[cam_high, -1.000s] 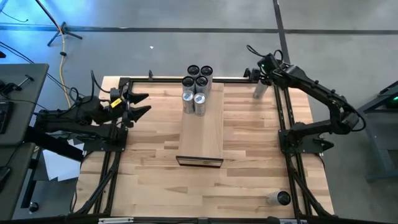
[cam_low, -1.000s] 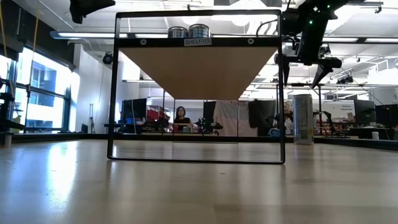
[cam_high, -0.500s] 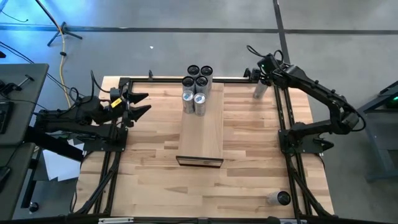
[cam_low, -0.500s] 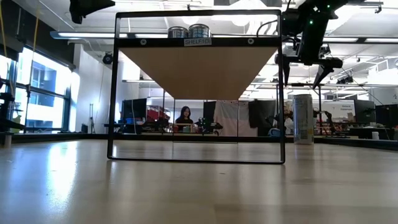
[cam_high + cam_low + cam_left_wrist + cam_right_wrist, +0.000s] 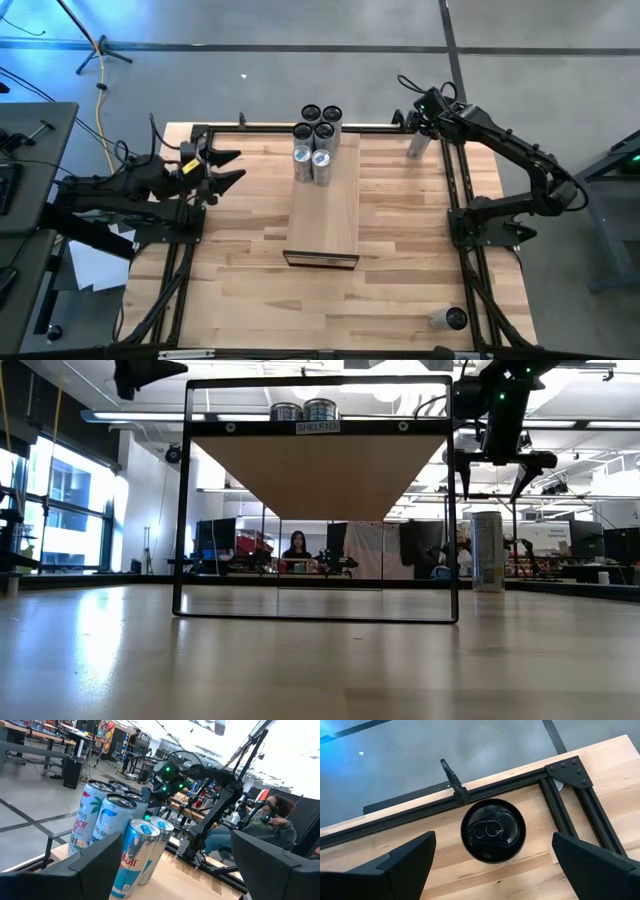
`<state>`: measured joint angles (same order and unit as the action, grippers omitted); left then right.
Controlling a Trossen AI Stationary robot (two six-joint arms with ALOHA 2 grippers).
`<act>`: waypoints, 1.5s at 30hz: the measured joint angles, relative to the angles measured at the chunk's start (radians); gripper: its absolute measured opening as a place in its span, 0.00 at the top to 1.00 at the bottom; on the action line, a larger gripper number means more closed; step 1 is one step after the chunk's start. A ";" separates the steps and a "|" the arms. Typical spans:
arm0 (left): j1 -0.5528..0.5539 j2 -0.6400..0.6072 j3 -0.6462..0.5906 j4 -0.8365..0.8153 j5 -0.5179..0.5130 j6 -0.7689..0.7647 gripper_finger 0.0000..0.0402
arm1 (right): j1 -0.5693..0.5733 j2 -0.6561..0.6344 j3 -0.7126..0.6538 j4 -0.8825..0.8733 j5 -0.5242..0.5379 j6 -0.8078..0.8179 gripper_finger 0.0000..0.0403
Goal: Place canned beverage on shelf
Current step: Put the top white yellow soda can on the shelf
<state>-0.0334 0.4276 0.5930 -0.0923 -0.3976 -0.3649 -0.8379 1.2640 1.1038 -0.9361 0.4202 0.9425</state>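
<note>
Butcher-block table (image 5: 400, 260), shelf (image 5: 325, 215) down its middle, six cans (image 5: 318, 135) at the far end.
Overhead: left gripper (image 5: 228, 167) waits, spread. Low view: right gripper (image 5: 497, 470) above a standing can (image 5: 486, 551). Right wrist: fingers released, the black-topped can (image 5: 493, 830) below.

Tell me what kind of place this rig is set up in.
Likely a robotics lab or open workshop: two arms on a framed wooden table, workbenches behind, a person seated there, and a bare concrete floor.

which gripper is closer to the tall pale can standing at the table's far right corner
Right. The right gripper hangs open directly above the tall pale black-topped can; the left gripper waits open across the table, left of the shelf.
</note>
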 joint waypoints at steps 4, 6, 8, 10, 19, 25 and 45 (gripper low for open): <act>0.000 0.016 0.000 0.000 -0.008 0.000 0.16 | 0.000 0.000 0.000 -0.004 0.001 -0.004 0.04; 0.000 0.023 0.000 -0.001 -0.008 0.000 0.16 | 0.000 0.000 0.000 -0.004 0.002 -0.006 0.04; 0.000 0.032 0.000 -0.001 -0.008 -0.001 0.16 | 0.000 0.000 0.000 -0.004 0.002 -0.006 0.04; 0.000 0.039 0.000 -0.001 -0.008 -0.020 0.16 | 0.000 0.000 0.000 -0.004 0.002 -0.008 0.04; 0.000 0.044 0.000 -0.001 0.000 -0.027 0.16 | -0.013 0.000 0.000 -0.026 0.002 0.032 0.04; 0.000 0.046 0.000 0.000 0.000 -0.026 0.16 | -0.055 0.000 0.000 -0.029 0.004 0.071 0.04; 0.000 0.046 0.000 -0.001 -0.002 -0.050 0.16 | -0.072 0.200 0.000 0.043 -0.073 0.035 0.04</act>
<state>-0.0338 0.4740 0.5930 -0.0929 -0.3993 -0.4149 -0.9100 1.4645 1.1038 -0.8928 0.3469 0.9772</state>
